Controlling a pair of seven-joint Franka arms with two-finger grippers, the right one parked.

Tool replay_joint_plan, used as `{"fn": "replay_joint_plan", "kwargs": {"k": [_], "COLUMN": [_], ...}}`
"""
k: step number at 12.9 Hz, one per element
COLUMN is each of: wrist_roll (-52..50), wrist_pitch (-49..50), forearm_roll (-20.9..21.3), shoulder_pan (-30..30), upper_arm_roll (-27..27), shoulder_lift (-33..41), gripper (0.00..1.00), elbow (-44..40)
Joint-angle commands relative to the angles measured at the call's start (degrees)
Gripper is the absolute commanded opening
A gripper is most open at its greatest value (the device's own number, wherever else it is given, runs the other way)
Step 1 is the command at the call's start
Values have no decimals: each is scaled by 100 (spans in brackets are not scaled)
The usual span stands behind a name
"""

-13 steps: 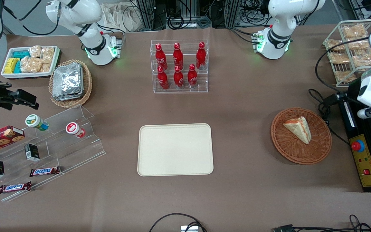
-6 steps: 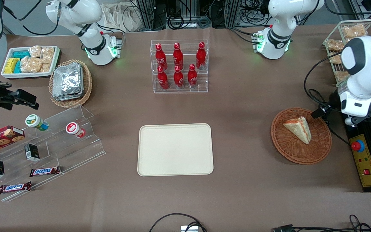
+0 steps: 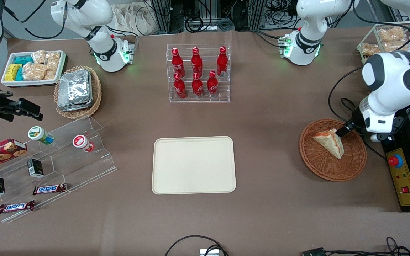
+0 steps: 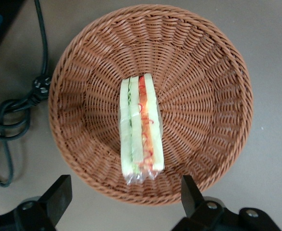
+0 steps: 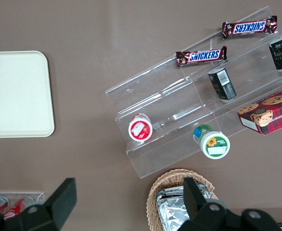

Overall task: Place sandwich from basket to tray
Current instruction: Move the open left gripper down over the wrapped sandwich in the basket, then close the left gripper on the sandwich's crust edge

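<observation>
Cream-beige, the tray [image 3: 193, 165] is seen bare at mid-tabletop. Toward the working arm's end, the sandwich [image 3: 329, 142] is laid in the reddish-brown wicker basket [image 3: 333, 167], its long axis slanted and its tip pointed nearer the front camera. The gripper [image 4: 125, 201] is held above the basket's rim, jaws spread wide and released.

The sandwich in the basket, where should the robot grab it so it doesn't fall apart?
Probably from straight above. The sandwich lies in the basket with its striped cut edge facing up. One finger should go on each flat bread side, around the middle of the wedge, squeezing the layers together. The gripper hovers above it, open wide enough to straddle the wedge.
</observation>
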State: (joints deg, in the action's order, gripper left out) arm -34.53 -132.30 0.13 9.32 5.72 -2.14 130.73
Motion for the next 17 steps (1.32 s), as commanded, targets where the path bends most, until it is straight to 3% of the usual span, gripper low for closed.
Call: {"fn": "replay_joint_plan", "kwargs": {"k": [1, 12, 13, 14, 15, 16, 17], "wrist_roll": [-264, -827, -827, -818, -801, -800, -783], "wrist_pitch": [-593, -2133, -2186, -2186, -2186, -2186, -2186], "forearm_roll": [40, 93, 128, 128, 137, 137, 137], "shoulder_pan": [-18, -211, -202, -194, -194, -194, -194], "upper_arm_roll": [17, 17, 9, 9, 9, 9, 9], "shoulder_lift": [-242, -1060, -1095, -1104, -1105, -1105, -1087], "gripper": [100, 100, 93, 74, 45, 24, 16], "elbow": [215, 646, 672, 673, 681, 690, 690]}}
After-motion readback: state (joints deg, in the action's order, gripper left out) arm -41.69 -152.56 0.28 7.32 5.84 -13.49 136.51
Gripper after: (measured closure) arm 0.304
